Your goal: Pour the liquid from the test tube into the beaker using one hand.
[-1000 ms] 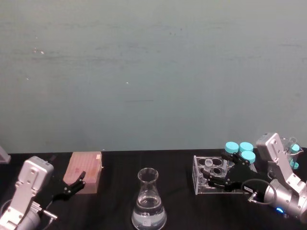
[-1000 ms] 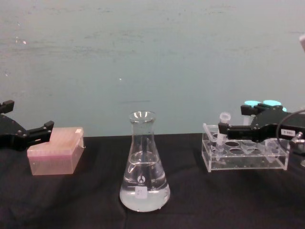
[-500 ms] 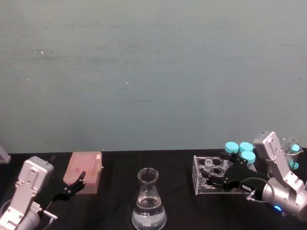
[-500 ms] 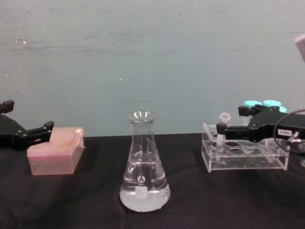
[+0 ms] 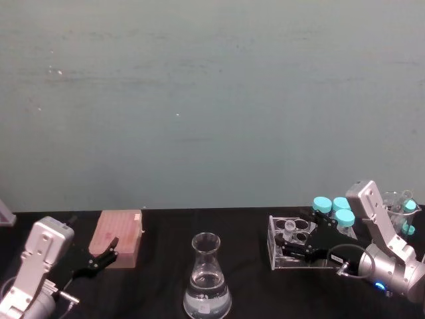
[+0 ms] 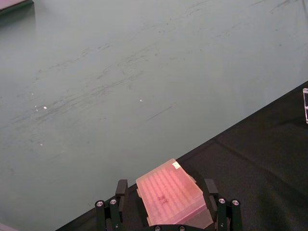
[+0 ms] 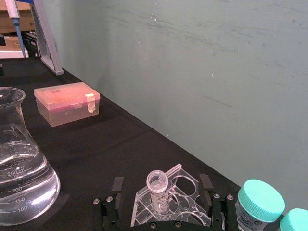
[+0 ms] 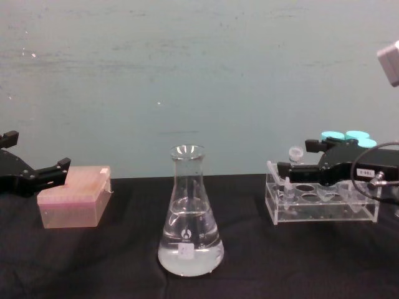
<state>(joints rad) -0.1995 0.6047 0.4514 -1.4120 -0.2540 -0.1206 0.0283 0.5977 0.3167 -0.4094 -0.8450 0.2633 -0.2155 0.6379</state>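
Fingers of the right end effector (image 7: pixel 161 185) stand wide apart on either side of the clear test tube (image 7: pixel 158 191), not touching it; the tube stands upright in an end hole of the clear acrylic rack (image 8: pixel 321 212). Left end effector (image 5: pixel 99 256) hangs open near the pink translucent box (image 5: pixel 118 238); the glass conical flask (image 8: pixel 189 215), narrow-necked and wide-based, stands between box and rack on the black tabletop (image 8: pixel 93 268).

A black table (image 8: pixel 93 268) bears a pink box (image 8: pixel 72 204), beaker (image 8: pixel 190 230), clear rack (image 8: pixel 324 213).

A lab setting: graduated glass beaker (image 8: pixel 190 218), clear tube rack (image 8: pixel 312 215), teal-capped tubes (image 5: pixel 321 203), pink box (image 8: pixel 72 202).
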